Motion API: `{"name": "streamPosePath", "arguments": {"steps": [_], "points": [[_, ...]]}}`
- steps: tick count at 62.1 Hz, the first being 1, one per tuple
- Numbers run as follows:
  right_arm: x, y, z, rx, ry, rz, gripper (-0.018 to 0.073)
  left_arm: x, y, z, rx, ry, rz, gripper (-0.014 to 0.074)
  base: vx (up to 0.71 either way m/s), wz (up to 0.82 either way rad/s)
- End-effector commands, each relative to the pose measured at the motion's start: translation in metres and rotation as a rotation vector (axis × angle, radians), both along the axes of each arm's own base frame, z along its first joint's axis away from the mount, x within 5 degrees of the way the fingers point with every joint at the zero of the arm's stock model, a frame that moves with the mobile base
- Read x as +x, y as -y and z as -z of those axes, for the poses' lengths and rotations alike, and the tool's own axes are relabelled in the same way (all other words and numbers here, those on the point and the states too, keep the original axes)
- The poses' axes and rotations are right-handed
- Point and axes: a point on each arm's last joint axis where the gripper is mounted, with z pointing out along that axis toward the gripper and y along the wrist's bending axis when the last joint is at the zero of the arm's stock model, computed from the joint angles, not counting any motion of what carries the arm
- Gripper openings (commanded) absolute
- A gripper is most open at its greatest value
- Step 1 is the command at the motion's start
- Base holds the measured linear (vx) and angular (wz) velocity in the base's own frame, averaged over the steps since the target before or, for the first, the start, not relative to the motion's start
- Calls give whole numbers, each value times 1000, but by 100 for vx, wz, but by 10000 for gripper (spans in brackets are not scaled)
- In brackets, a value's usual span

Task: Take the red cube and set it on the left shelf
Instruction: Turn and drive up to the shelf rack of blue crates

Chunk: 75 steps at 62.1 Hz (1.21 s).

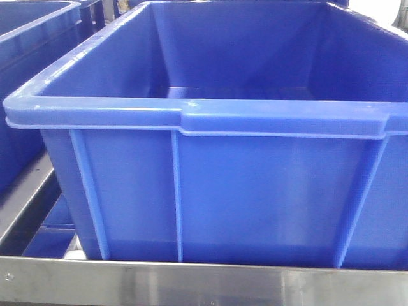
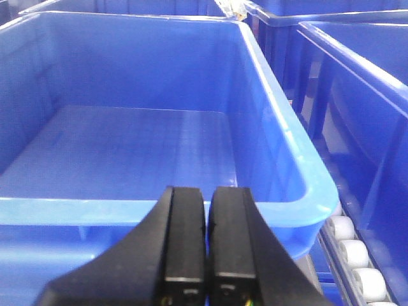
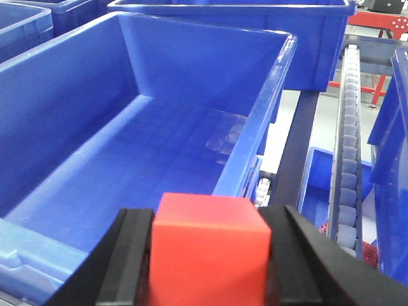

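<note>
Red cube (image 3: 207, 248), seemingly smooth plastic, sits between fingers (image 3: 131, 255).

One red cube (image 3: 207, 248), glossy and plain-faced, sits upright and square, clamped between the black fingers of the right tool (image 3: 208, 258), with an open blue crate (image 3: 95, 166) just ahead and below; the shelf (image 1: 204, 284) shows a flat steel front rail bearing ribbed royal-blue crates.

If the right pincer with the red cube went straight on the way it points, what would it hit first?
Probably the far wall of the blue crate: the right pincer, shut on the red cube, looks aimed over the near rim into the open interior. Depth is unclear.
</note>
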Motion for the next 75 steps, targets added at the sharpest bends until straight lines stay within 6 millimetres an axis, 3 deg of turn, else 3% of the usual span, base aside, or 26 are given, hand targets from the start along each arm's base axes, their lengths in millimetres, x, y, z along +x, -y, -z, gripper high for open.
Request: {"name": "streamPosePath", "arguments": {"steps": [1,50,61,69,75], "points": [[-1,-1,-16,7,104,-10,139,0,-1,-1,-13,75,-3,102,0,0],[-1,-1,-20,14,119,-14,139,0,-1,-1,-13,75,-3,102,0,0],[9,-5,-57,16,122,-13,139,0,-1,-1,-13,75,-3,102,0,0],[35,-17,-92,-7,75,-15,139,0,-1,-1,-13,75,-3,102,0,0],[64,-31,-107,-79,-8,-32,139,0,-1,-1,-13,75,-3,102,0,0]]}}
